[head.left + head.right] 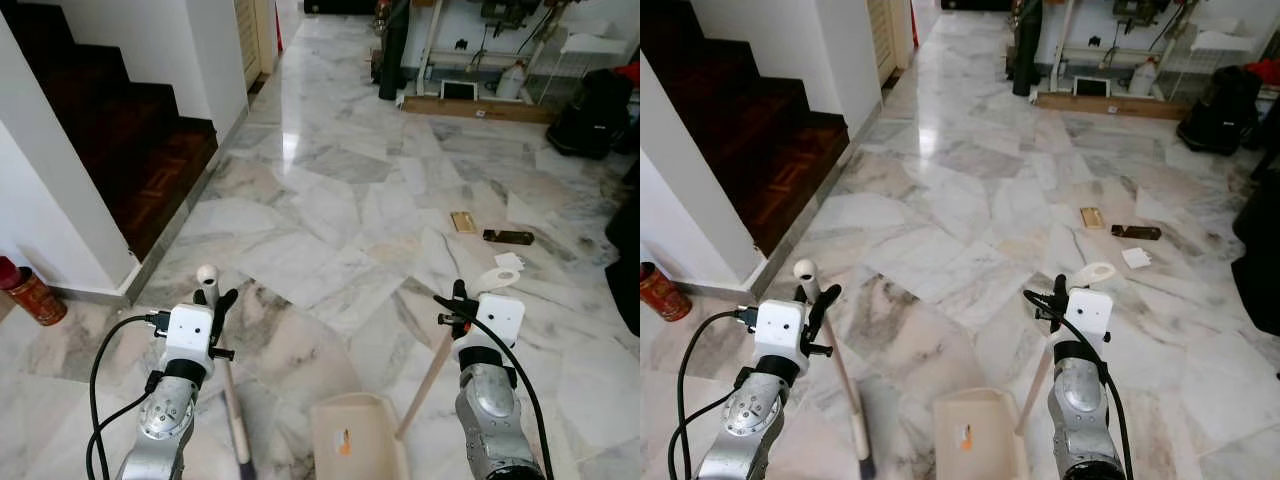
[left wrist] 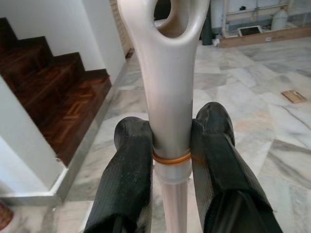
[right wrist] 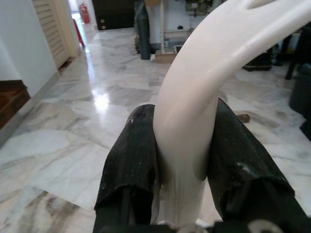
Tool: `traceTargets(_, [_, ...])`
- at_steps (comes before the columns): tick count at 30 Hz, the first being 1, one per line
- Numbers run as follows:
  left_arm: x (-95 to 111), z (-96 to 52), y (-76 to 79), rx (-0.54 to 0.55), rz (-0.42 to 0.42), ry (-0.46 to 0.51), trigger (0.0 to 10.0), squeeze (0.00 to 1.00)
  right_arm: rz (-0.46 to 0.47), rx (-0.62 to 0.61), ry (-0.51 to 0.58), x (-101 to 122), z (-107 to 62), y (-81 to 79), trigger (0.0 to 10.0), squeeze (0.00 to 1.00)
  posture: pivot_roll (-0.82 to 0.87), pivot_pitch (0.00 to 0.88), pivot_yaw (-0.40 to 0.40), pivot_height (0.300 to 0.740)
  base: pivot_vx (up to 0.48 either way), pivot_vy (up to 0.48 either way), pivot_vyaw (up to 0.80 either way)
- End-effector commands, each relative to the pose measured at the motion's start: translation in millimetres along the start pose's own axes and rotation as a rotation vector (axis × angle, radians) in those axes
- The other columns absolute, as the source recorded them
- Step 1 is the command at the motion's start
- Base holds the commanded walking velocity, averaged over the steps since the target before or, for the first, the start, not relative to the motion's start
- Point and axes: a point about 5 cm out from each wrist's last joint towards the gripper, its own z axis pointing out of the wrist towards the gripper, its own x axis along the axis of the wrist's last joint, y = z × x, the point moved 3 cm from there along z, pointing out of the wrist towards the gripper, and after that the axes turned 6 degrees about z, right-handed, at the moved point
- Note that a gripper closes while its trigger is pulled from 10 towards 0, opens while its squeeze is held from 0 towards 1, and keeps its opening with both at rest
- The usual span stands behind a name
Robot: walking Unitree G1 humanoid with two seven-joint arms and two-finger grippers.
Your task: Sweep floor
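Currently left gripper (image 2: 170,160) is clamped on the broom (image 1: 231,395) just under its looped top end; black fingers (image 2: 127,170) press both sides of the shaft at an orange band. Broom is near upright, long axis running from the pale cream handle top down to the marble floor (image 1: 330,190). Right gripper (image 3: 182,145) is clamped on the dustpan handle (image 1: 428,370), white curved grip at top, wooden stick slanting down-left to the beige dustpan (image 1: 355,435) resting on the floor between both arms. Small debris (image 1: 508,237) lies ahead to the right, well apart.
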Motion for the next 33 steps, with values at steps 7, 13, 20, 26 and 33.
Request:
traceTargets(7, [3.8, -2.8, -10.7, 0.042, 0.028, 0.019, 10.0, 0.00, 0.037, 0.033, 0.047, 16.3, 10.0, -10.7, 10.0, 0.00, 0.06, 0.063, 0.003, 0.740, 0.000, 0.000, -0.22])
traceTargets(13, [3.4, -5.6, -10.5, 0.044, 0.024, 0.017, 10.0, 0.00, 0.016, 0.039, 0.052, 18.3, 10.1, -9.7, 10.0, 0.00, 0.05, 0.076, -0.005, 0.740, 0.000, 0.000, -0.13])
traceTargets(20, [1.7, -9.5, -15.7, 0.054, 0.035, 0.010, 10.0, 0.00, 0.016, 0.039, 0.041, 15.1, 7.1, -10.0, 10.0, 0.00, 0.06, 0.093, -0.003, 0.740, 0.000, 0.000, -0.69])
traceTargets(26, [1.7, -9.9, -16.8, 0.053, 0.042, 0.009, 10.0, 0.00, 0.020, 0.043, 0.033, 13.7, 7.0, -11.1, 10.0, 0.00, 0.06, 0.086, 0.001, 0.740, 0.000, 0.000, -0.80])
traceTargets(33, [2.9, -9.2, -15.4, 0.047, 0.048, 0.013, 10.0, 0.00, 0.013, 0.049, 0.047, 16.2, 8.2, -12.5, 10.0, 0.00, 0.06, 0.077, -0.001, 0.740, 0.000, 0.000, -0.66])
